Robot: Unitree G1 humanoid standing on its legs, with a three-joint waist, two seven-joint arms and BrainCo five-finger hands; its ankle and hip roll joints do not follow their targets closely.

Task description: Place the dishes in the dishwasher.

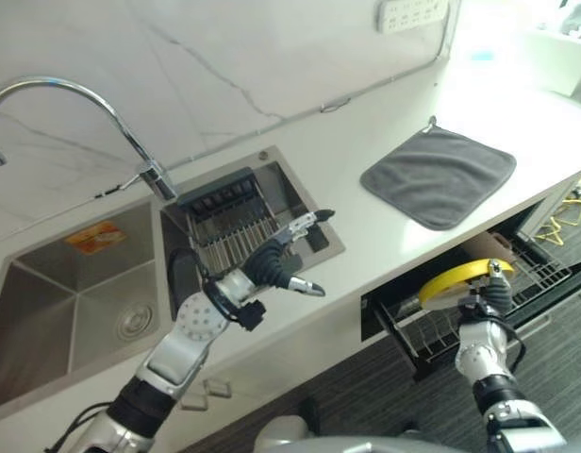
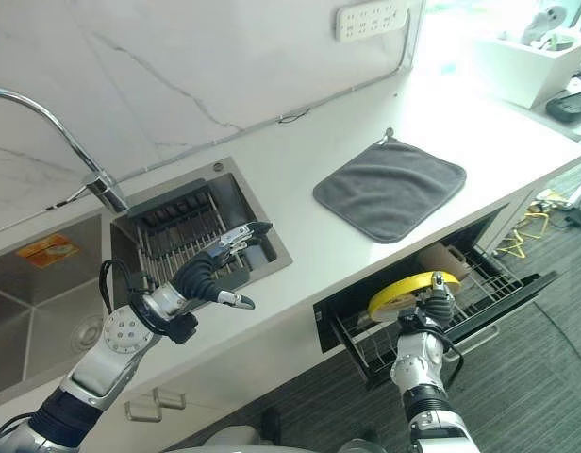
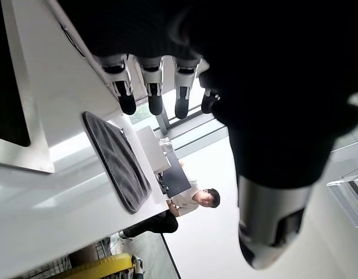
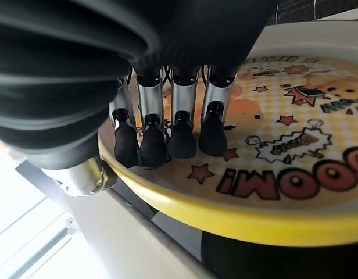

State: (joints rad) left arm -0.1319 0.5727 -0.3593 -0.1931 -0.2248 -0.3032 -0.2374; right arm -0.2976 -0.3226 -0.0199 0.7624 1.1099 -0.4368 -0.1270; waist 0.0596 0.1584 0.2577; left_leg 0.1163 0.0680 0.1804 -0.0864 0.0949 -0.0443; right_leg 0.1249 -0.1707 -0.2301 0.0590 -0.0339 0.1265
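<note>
Lowering a yellow plate (image 1: 457, 280) into the open dishwasher rack (image 1: 545, 274), judged the step in hand. Right robot hand (image 2: 436, 304) pinches the plate at its upper rim: fingers (image 4: 167, 136) pressed on the printed face, thumb under the edge. Held steeply tilted, above the wire rack of the pulled-out drawer (image 2: 479, 311) below the desk (image 1: 385, 236); not yet seated, as far as can be told.

Next, probably: lowering the steep plate, sliding it between the rack's wires, then easing the fingers off without dragging it back out. Calls for a clear slot and a steady wrist; a flat plate laid on top of the wires would likely rock or slip.

Plate: round, shallow, yellow rim, pale centre with cartoon stars and bubble lettering in orange and dark outline. Glossy, looks like hard plastic, so likely light and slick under the fingertips.

Left robot hand (image 1: 289, 255) hovers over the desk edge beside the sink (image 1: 74, 283), fingers (image 3: 153, 87) loosely extended, thumb apart, nothing held. Behind it, a dish drainer (image 1: 236, 222) set in the smaller basin, with a curved tap (image 1: 74, 104) above. Grey cloth (image 1: 439, 176) lies flat on the desk, well apart from both hands. In the left wrist view, a person (image 3: 190, 206) far off beyond the desk.
</note>
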